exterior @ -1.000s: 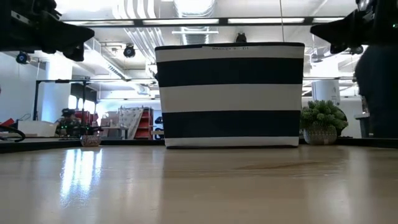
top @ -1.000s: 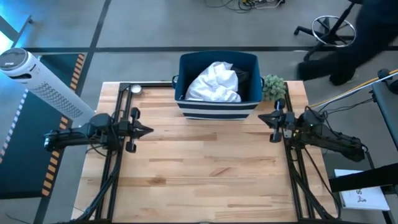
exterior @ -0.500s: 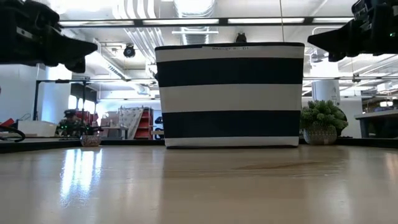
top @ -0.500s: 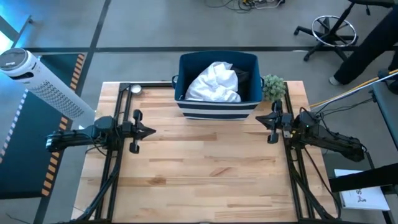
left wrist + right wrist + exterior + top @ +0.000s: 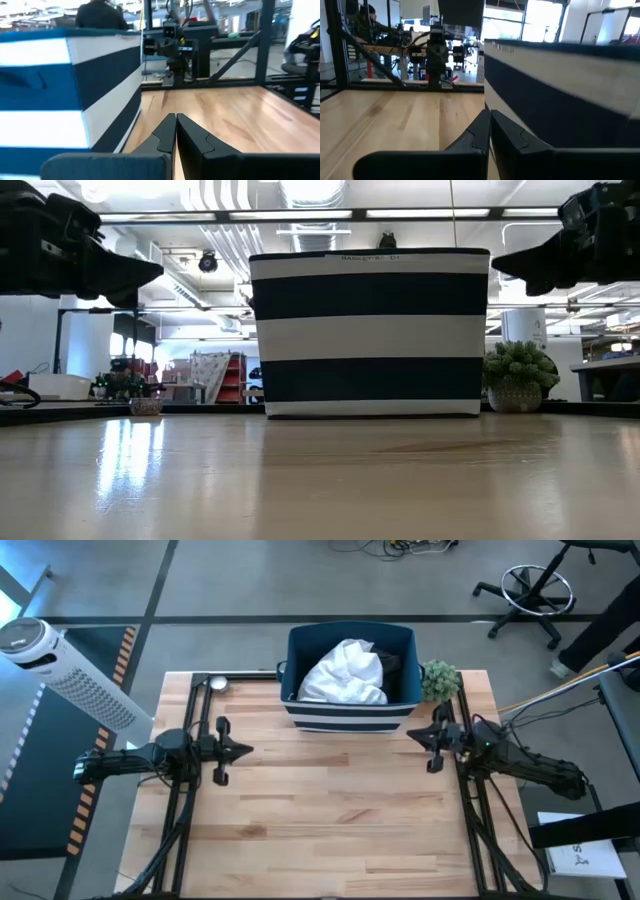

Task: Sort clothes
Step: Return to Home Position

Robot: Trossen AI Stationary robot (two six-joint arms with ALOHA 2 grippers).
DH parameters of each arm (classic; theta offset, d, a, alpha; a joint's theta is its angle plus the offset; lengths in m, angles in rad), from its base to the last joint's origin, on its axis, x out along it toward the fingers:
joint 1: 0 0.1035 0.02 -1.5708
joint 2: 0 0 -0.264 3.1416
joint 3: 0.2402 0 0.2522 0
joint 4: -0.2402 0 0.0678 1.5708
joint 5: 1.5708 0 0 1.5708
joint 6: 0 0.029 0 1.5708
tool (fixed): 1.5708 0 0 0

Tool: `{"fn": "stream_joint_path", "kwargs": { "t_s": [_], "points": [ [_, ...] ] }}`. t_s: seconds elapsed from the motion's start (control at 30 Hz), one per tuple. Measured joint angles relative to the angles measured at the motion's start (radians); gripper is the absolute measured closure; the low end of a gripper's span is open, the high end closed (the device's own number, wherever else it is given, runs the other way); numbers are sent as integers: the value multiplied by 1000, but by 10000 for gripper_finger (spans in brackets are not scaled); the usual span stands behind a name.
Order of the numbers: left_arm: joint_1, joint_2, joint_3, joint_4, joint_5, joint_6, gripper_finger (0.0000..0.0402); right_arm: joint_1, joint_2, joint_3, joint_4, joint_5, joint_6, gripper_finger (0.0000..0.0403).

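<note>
A large white garment [image 5: 345, 672] lies piled in the navy bin with white stripes [image 5: 350, 712] at the table's far middle, with a dark piece [image 5: 390, 662] beside it in the bin. My left gripper [image 5: 248, 751] is shut and empty above the table's left side, pointing right. My right gripper [image 5: 409, 735] is shut and empty at the right, pointing left, near the bin's right front corner. The wrist views show each pair of fingers closed together, in the left [image 5: 176, 118] and the right [image 5: 489, 114]. The other clothes are out of view.
A small green plant [image 5: 440, 680] stands right of the bin at the table's far edge. A small round object [image 5: 217, 683] lies at the far left. Bare wood [image 5: 330, 820] spreads in front of the bin. A person's legs [image 5: 600, 630] show beyond the table, far right.
Both grippers have sunk a little toward the table, barely moving sideways. Both have stayed shut. The person beyond the table's far right has walked away to the right.
</note>
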State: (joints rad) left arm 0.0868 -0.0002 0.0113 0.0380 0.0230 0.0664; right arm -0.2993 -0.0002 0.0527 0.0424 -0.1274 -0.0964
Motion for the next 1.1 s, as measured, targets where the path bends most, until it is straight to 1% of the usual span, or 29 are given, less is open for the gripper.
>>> {"fn": "stream_joint_path", "kwargs": {
  "t_s": [0.1,0.3,0.43,0.53,0.67,0.73,0.97,1.1],
  "points": [
    [0,0,5,-28,-27,4,401,0,0,-17,-1,10,21,403],
    [0,0,7,-40,-38,4,402,0,0,-21,0,80,22,403],
    [0,0,7,-38,-41,5,402,0,0,-40,54,94,21,403],
    [0,0,7,-38,-41,6,402,0,0,-40,70,76,18,403],
    [0,0,7,-38,-41,6,402,0,0,-40,97,-36,17,403],
    [0,0,7,-39,-41,6,402,1,0,-40,113,-66,17,403],
    [0,0,7,-39,-41,6,402,1,0,-40,119,-62,18,403],
    [0,0,7,-39,-42,6,402,19,1,-41,130,-5,27,403]
  ]
}}
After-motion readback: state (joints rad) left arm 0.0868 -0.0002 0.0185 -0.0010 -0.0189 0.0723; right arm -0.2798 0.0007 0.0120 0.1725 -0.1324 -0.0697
